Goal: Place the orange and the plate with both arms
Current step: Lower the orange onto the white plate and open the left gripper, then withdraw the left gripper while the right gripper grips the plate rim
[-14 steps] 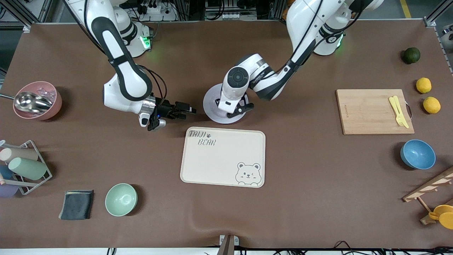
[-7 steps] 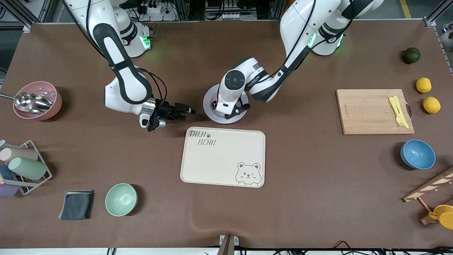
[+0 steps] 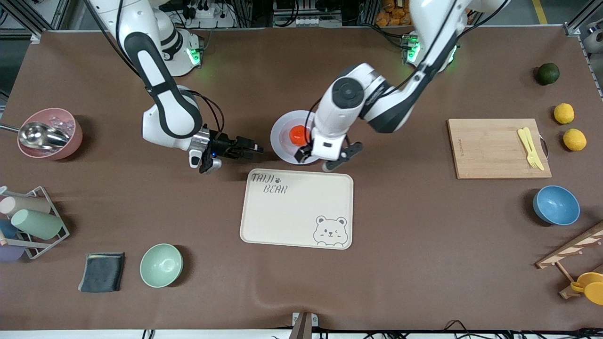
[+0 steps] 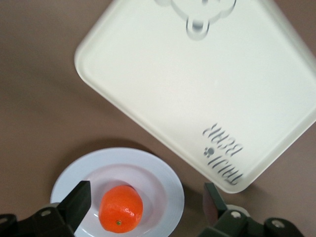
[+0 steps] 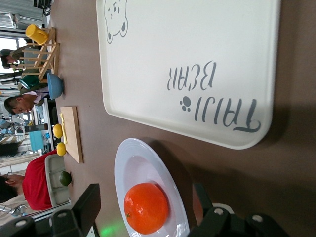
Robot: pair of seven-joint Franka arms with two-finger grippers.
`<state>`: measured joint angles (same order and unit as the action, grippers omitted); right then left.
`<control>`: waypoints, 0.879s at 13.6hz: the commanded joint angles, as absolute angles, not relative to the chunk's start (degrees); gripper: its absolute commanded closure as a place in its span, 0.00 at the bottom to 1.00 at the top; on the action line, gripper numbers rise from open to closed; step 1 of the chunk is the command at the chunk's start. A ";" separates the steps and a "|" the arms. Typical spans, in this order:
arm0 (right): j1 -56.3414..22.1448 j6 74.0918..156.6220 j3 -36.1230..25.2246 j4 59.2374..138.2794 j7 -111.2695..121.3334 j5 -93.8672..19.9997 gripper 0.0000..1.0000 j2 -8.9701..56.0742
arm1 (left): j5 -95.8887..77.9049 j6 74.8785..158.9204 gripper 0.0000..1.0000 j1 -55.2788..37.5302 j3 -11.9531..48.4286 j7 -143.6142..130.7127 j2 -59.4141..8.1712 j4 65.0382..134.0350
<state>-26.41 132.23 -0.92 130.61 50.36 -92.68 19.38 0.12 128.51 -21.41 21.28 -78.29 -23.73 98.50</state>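
The orange (image 3: 297,135) lies in the middle of the pale plate (image 3: 281,149), which rests on the brown table just farther from the front camera than the cream bear tray (image 3: 297,209). My left gripper (image 3: 320,159) hangs open above the plate's edge on the left arm's side, holding nothing. In the left wrist view the orange (image 4: 121,209) sits free on the plate (image 4: 165,180) between the spread fingers (image 4: 76,202). My right gripper (image 3: 252,149) lies low beside the plate, toward the right arm's end, open. Its view shows the orange (image 5: 146,207) and plate (image 5: 127,163) ahead.
A cutting board (image 3: 490,150) with a yellow fork, two lemons (image 3: 564,113), a dark green fruit (image 3: 548,73) and a blue bowl (image 3: 556,205) lie toward the left arm's end. A pink bowl (image 3: 49,133), cup rack (image 3: 33,221), dark cloth (image 3: 102,272) and mint bowl (image 3: 161,265) lie toward the right arm's end.
My left gripper has opened, left the orange on the plate, and risen off toward the left arm's end. My right gripper has edged slightly closer to the plate.
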 commanded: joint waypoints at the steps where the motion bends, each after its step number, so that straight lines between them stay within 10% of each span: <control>1: -27.77 132.36 -1.05 131.48 54.40 -96.76 0.21 20.92 | 0.53 123.07 0.00 -16.54 21.27 -74.03 -16.89 99.76; 12: -32.43 132.28 -0.88 132.19 63.27 -108.80 0.31 25.22 | 0.44 93.78 0.00 6.07 19.26 -27.53 -6.34 87.63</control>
